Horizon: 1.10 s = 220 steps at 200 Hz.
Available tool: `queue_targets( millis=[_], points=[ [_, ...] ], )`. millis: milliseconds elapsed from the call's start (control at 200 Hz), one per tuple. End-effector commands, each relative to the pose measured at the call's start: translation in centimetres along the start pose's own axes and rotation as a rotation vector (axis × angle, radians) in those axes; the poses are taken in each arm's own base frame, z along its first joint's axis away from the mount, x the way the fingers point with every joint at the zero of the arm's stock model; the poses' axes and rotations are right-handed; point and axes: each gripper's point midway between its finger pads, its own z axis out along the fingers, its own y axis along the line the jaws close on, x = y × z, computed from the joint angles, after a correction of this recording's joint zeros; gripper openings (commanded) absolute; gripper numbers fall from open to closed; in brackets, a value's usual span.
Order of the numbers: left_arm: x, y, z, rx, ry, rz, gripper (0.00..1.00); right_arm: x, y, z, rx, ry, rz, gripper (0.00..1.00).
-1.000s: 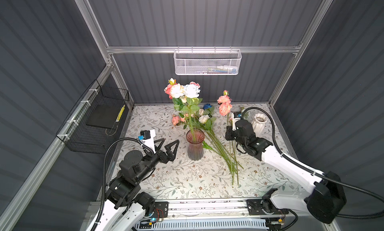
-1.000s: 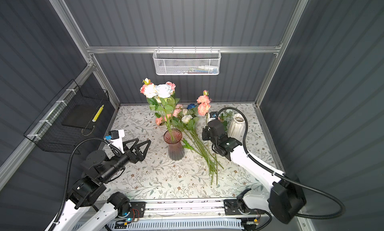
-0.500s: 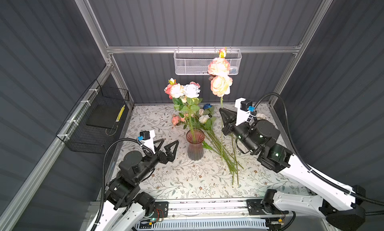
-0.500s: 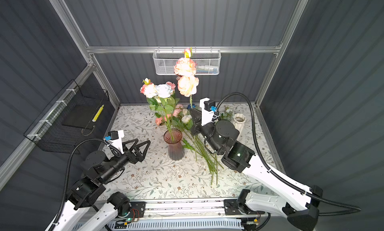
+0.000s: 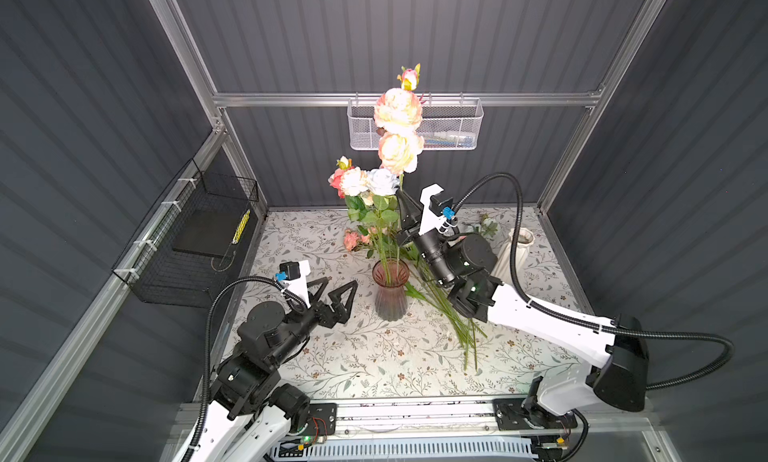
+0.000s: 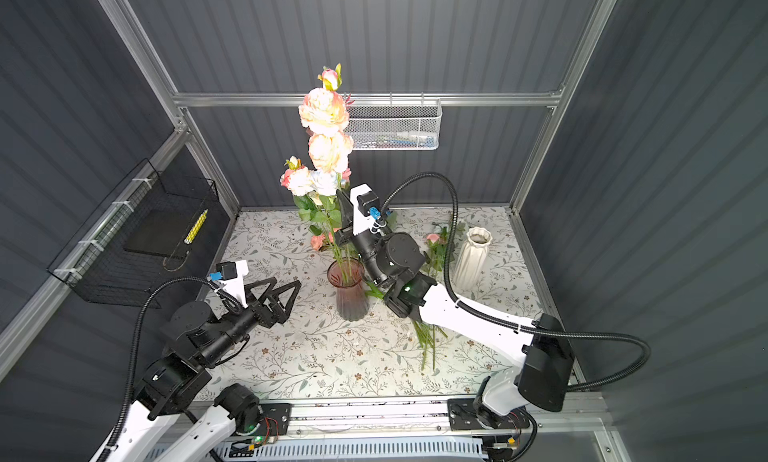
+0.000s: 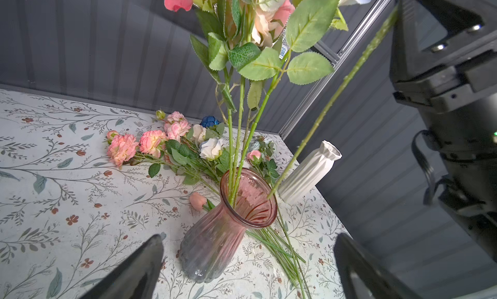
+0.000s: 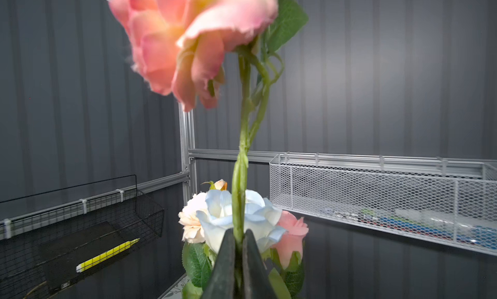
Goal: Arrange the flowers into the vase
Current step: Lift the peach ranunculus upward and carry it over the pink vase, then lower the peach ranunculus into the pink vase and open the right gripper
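Note:
A pink glass vase (image 5: 390,289) (image 6: 348,289) stands mid-table with several flowers (image 5: 365,181) upright in it. My right gripper (image 5: 402,198) (image 8: 238,235) is shut on the green stem (image 8: 243,139) of a tall peach-pink peony (image 5: 397,115) (image 6: 326,115), held upright just right of the bouquet. In the left wrist view that stem's (image 7: 333,96) lower end reaches the far rim of the vase's (image 7: 228,225) mouth. My left gripper (image 5: 338,287) (image 7: 248,236) stands open and empty, left of the vase. More flowers (image 7: 150,144) lie on the table behind the vase, their stems (image 5: 461,331) trailing right.
A white ribbed vase (image 5: 515,248) (image 7: 309,171) stands at the back right. A white mesh basket (image 5: 449,127) hangs on the back wall behind the raised peony. A black wire basket (image 5: 199,239) with a yellow pen hangs on the left wall.
My right arm has lifted the peony off the table and carried it left, up beside the bouquet over the vase. The left arm has stayed still and open.

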Motion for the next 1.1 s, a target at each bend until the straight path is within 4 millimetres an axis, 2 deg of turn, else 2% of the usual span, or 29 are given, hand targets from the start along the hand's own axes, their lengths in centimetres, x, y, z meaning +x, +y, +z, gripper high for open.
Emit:
queue_targets(
  millis=[0, 280, 335, 465, 700, 805, 1005, 1065, 1080, 1095],
  points=[
    [-1.0, -0.9, -0.2, 0.021, -0.012, 0.009, 1.0, -2.2, -1.9, -0.1, 0.112, -0.134, 0.012, 0.01],
    [-0.6, -0.7, 0.1, 0.023, -0.007, 0.01, 1.0, 5.4, -2.0, -1.3, 0.123, 0.023, 0.027, 0.06],
    [-0.5, -0.7, 0.2, 0.024, -0.006, 0.009, 1.0, 6.2, -2.0, -1.6, 0.12, 0.05, 0.039, 0.08],
    [-0.5, -0.7, 0.3, 0.027, -0.004, 0.004, 1.0, 7.8, -2.2, -2.7, 0.113, 0.107, 0.073, 0.21],
    [-0.5, -0.9, 0.5, 0.032, 0.002, 0.007, 1.0, 9.2, -1.7, -4.5, 0.048, 0.253, 0.148, 0.54],
    [-0.5, -1.0, 0.5, 0.037, 0.002, 0.009, 1.0, 8.9, -1.4, -5.9, 0.007, 0.308, 0.197, 0.69],
    [-0.4, -0.9, 0.5, 0.035, 0.002, 0.012, 1.0, 8.4, -1.7, -9.7, -0.046, 0.423, 0.29, 0.79],
    [-0.4, -0.8, 0.4, 0.034, 0.005, 0.015, 1.0, 8.9, -1.9, -11.2, -0.053, 0.472, 0.301, 0.8],
    [-0.4, -0.9, 0.4, 0.035, 0.003, 0.015, 1.0, 8.0, -2.2, -11.7, -0.054, 0.463, 0.31, 0.81],
    [-0.4, -0.9, 0.4, 0.035, 0.003, 0.016, 1.0, 8.0, -2.3, -12.1, -0.054, 0.473, 0.313, 0.81]
  ],
)
